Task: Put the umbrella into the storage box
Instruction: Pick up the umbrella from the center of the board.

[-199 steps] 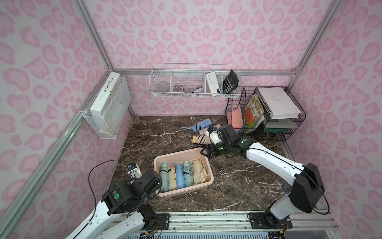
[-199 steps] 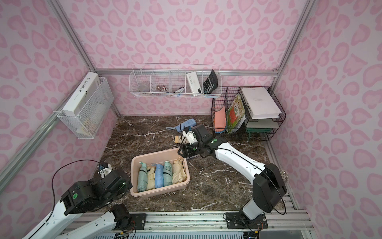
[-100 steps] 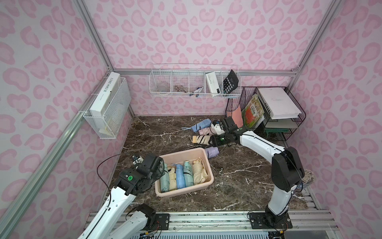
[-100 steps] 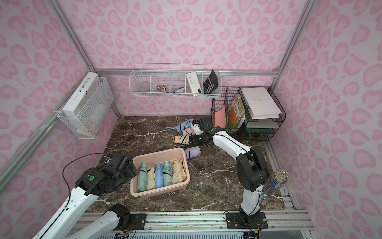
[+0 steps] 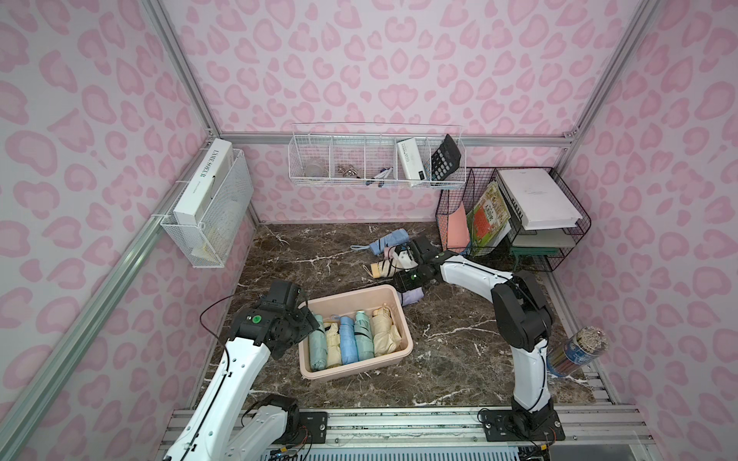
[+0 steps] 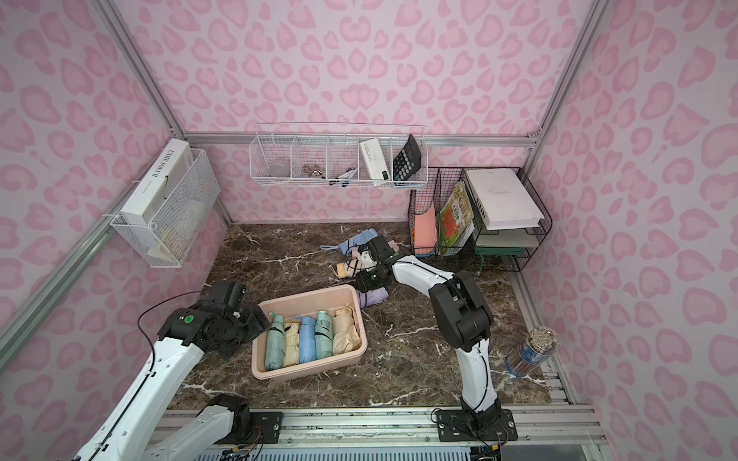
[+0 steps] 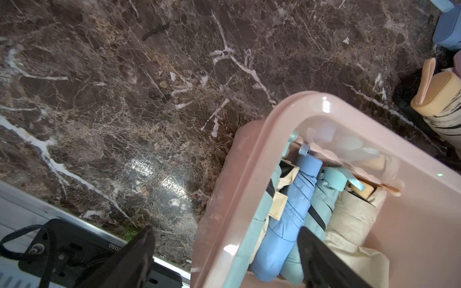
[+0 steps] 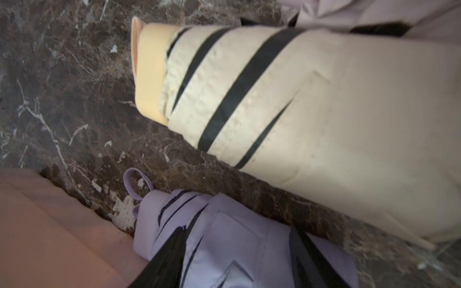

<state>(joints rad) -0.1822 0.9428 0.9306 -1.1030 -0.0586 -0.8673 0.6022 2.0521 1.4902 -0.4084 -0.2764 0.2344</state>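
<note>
The pale pink storage box holds several folded umbrellas laid side by side. Just behind its far right corner a lilac umbrella lies on the marble. My right gripper reaches down over it, its black fingers still apart above the fabric. My left gripper hangs open over the box's left end, with one finger outside the rim and the other above the umbrellas inside.
Further back lie a cream umbrella with black stripes and a blue umbrella. A black wire file rack stands at the back right. White wire baskets hang on the walls. A jar of pencils stands at the right edge.
My right gripper's jaws have narrowed somewhat above the lilac umbrella beside the box. The left arm has shifted a little at the box's left end.
</note>
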